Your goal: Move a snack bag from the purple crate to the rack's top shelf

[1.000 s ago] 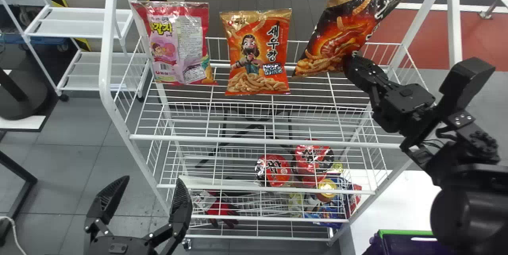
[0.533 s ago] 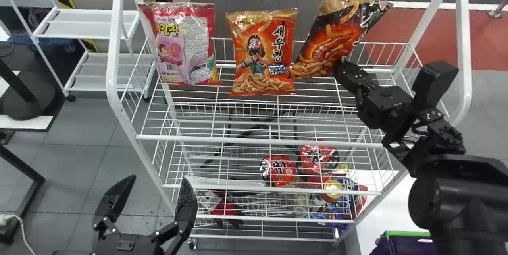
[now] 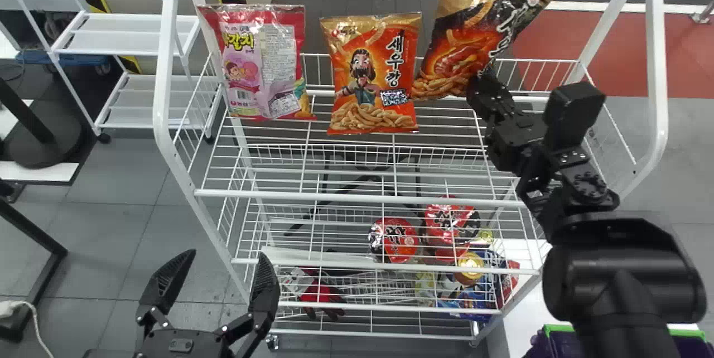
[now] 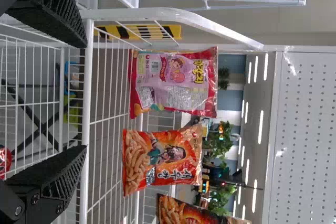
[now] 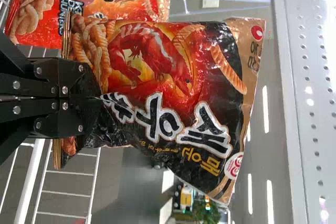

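My right gripper [image 3: 481, 80] is over the right part of the rack's top shelf [image 3: 357, 196], shut on the lower corner of a black and orange snack bag [image 3: 466, 40], which leans to the right. In the right wrist view the gripper [image 5: 97, 98] pinches that bag [image 5: 157, 77] at its edge. An orange snack bag [image 3: 371, 76] and a pink one [image 3: 265, 65] stand upright on the top shelf to its left. My left gripper [image 3: 220, 269] is parked open before the rack's left side; in the left wrist view the gripper [image 4: 84, 95] has nothing between its fingers.
White posts frame the rack, the right one [image 3: 657, 68] beyond my right arm. Lower shelves hold red noodle cups [image 3: 395, 240] and other packets. At the bottom right, the purple crate [image 3: 566, 347] with a green rim is partly behind my right arm. A small white shelf unit [image 3: 125, 34] stands at left.
My right gripper has moved left with the black and orange bag, bringing it close beside the orange bag. The head view has shifted slightly. My left gripper remains open.
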